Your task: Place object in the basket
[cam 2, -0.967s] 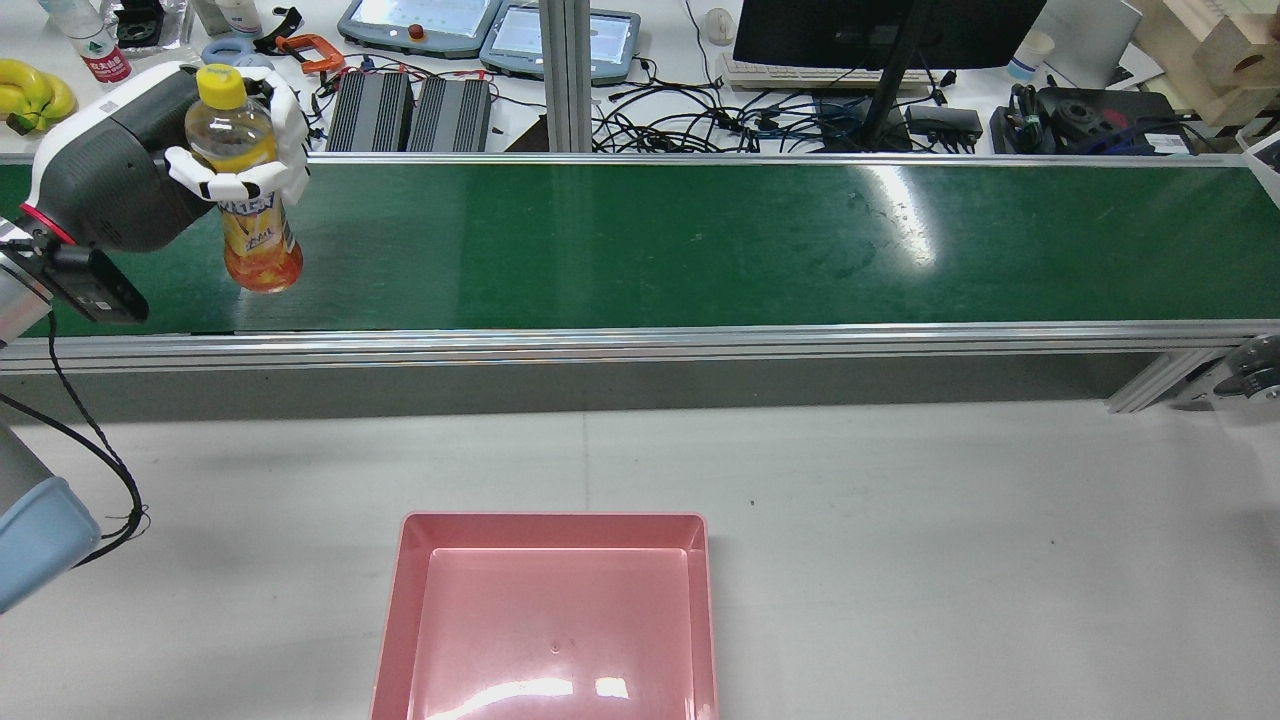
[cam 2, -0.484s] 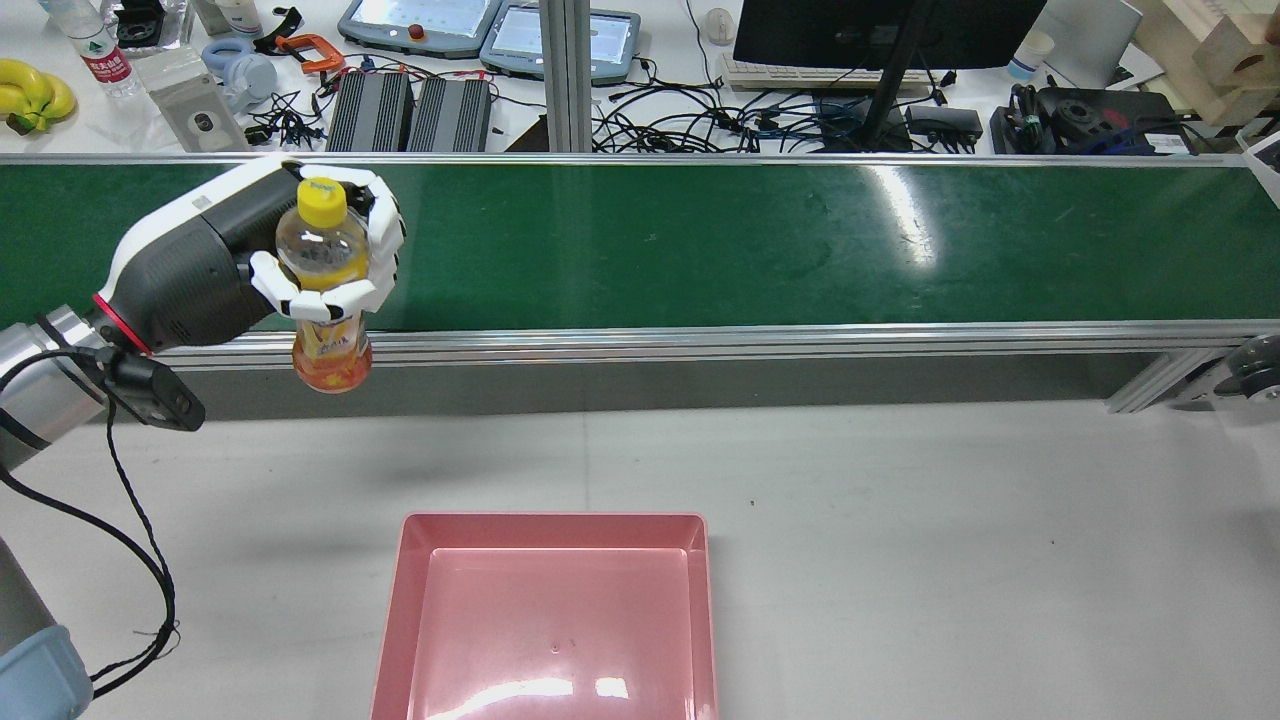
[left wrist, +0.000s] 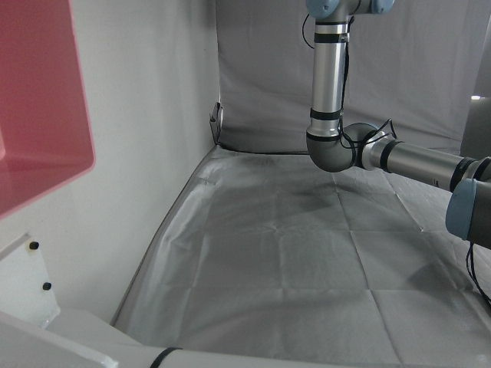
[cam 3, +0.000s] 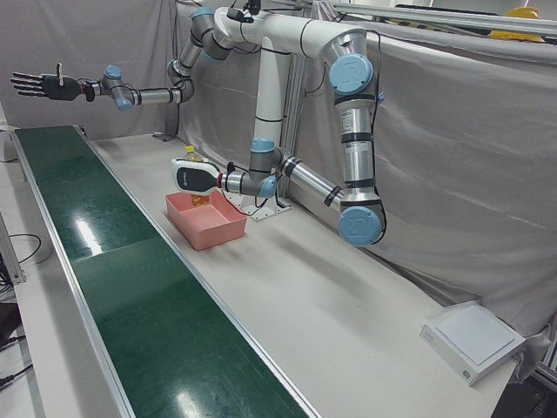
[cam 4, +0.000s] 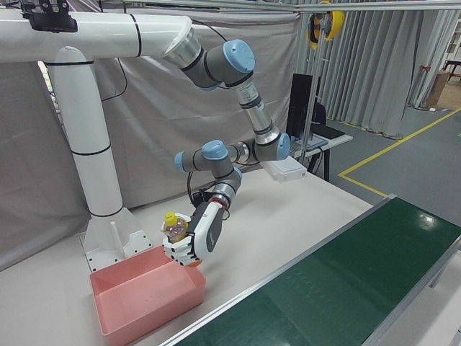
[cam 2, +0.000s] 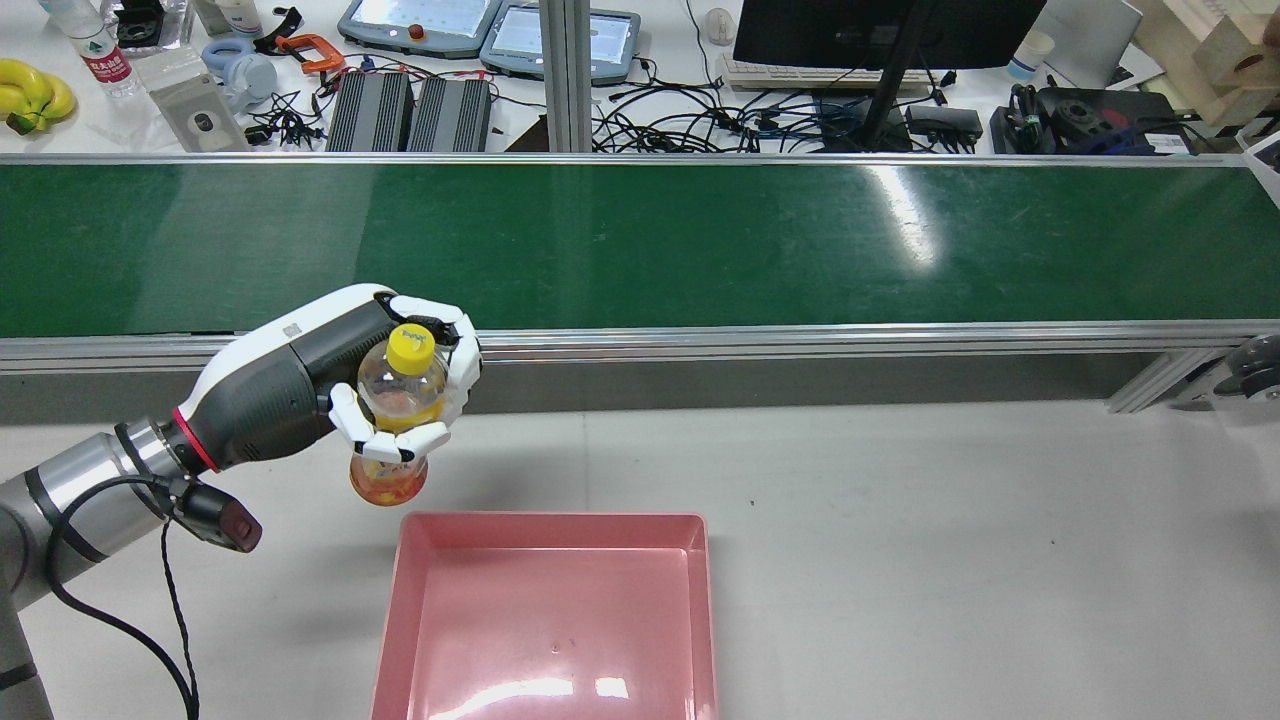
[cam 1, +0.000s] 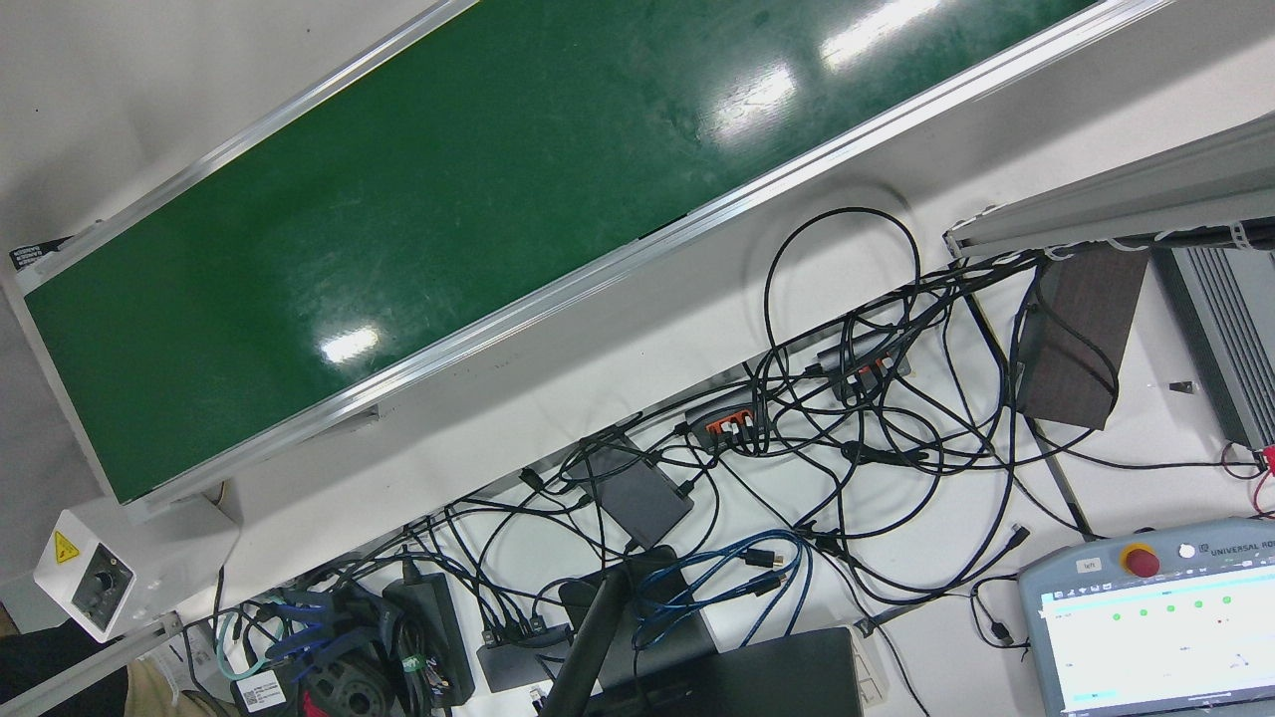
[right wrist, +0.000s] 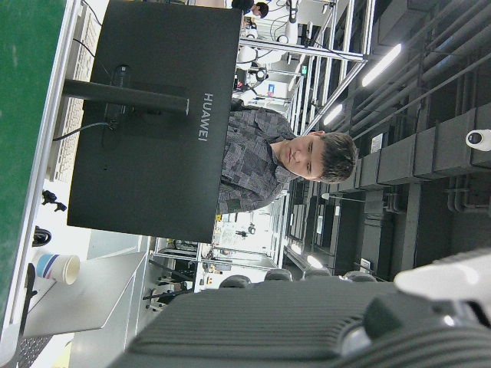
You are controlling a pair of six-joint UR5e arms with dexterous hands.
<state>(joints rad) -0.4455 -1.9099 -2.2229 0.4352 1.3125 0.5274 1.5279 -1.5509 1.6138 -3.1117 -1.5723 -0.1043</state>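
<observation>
Am carrying bottle (cam 2: 398, 420) off conveyor belt (cam 2: 700, 240), over table, toward basket (cam 2: 550, 620). Left hand (cam 2: 400, 400) wrapping fingers tight round bottle, upright. Basket now just below-ahead of hand; drop coming soon. Right hand (cam 3: 35, 85) hanging spread, empty, well apart.

"HUAWEI" runs in pale letters down the back of the black monitor (right wrist: 153, 123) in the right hand view. In the front view, the grey teach pendant (cam 1: 1155, 617) at four o'clock carries "UNIVERSAL RO…", cut off by the edge, and a small tag reading "left". The white control box (cam 1: 90, 583) at eight o'clock bears a yellow warning triangle. The bottle's label print is too small to read.
</observation>
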